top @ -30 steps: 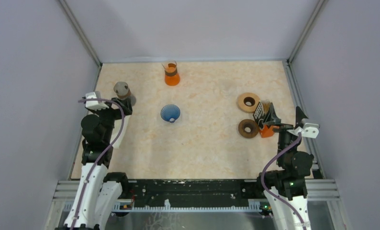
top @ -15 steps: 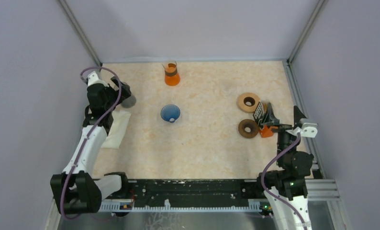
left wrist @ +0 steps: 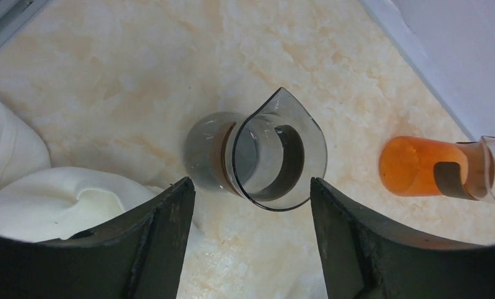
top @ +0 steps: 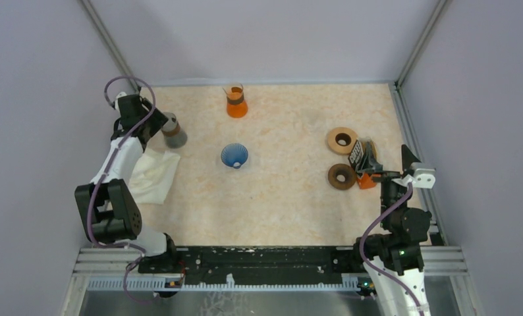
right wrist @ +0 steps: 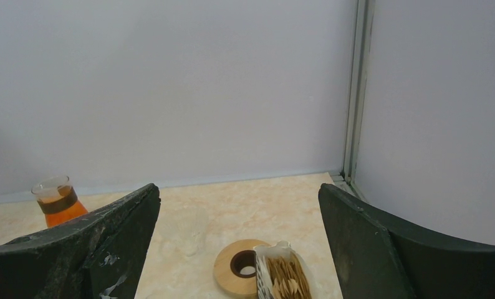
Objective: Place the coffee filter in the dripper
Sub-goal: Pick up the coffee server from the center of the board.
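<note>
The blue cone dripper (top: pixel 234 156) stands mid-table, empty. A white patterned bag of brown coffee filters (top: pixel 358 154) stands at the right between two wooden rings; it also shows in the right wrist view (right wrist: pixel 287 273). My right gripper (top: pixel 388 158) is open and empty just in front and right of the bag, its jaws wide in the right wrist view (right wrist: pixel 239 249). My left gripper (top: pixel 153 125) is open and empty at the far left, just short of a smoky grey glass carafe (top: pixel 173 130), which lies ahead of the jaws in the left wrist view (left wrist: pixel 264 156).
A white cloth (top: pixel 155 175) lies below the grey carafe, also in the left wrist view (left wrist: pixel 58 199). An orange carafe (top: pixel 236 102) stands at the back. Two wooden rings (top: pixel 342 140) (top: pixel 342 176) and a small orange object (top: pixel 367 180) sit by the filter bag.
My left arm has stretched out to the far left corner, up to the grey carafe, uncovering the white cloth. The right arm has barely moved.
</note>
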`<state>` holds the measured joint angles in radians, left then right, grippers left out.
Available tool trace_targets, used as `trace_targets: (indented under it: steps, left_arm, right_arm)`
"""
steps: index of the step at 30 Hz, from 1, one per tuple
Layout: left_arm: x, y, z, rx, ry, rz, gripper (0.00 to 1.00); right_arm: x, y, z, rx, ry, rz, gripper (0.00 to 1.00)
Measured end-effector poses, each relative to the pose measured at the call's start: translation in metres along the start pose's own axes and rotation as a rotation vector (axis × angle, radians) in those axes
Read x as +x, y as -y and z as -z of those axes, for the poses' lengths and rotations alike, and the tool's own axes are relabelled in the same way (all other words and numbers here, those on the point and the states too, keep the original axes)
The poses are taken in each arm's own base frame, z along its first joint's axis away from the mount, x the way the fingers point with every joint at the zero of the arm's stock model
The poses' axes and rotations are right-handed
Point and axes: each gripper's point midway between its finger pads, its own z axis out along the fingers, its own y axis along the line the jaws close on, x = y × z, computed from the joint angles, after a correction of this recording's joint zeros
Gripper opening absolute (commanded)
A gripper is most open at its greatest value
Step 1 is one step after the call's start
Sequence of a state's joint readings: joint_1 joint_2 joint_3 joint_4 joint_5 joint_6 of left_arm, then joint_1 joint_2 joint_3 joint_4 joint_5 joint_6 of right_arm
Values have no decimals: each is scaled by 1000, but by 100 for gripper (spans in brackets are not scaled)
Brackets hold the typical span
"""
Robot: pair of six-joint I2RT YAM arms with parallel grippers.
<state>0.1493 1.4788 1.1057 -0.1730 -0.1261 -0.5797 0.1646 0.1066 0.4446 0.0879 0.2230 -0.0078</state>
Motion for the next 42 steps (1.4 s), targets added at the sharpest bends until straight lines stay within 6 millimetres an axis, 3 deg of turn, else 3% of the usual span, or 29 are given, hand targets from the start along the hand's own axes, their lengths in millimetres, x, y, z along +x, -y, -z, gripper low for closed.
trace_targets:
  steps: [5,17,24,31,42]
  left_arm:
    - [15,-10,-18,-50,-64,-8,61]
    - [25,-11,-43,-69,-125,-46,43]
    - [30,-9,-51,-63,-171,-89,15]
    - [32,-9,-47,-52,-215,-170,0]
    - [17,8,-35,28,-251,-323,0]
  right_arm:
    - [0,-1,0,-4,0,-2,99]
    - [1,-1,0,-3,-3,0,99]
    - [2,-1,0,-2,-6,1,99]
    - [2,0,0,-1,-7,1,99]
    - [2,0,0,0,-7,9,99]
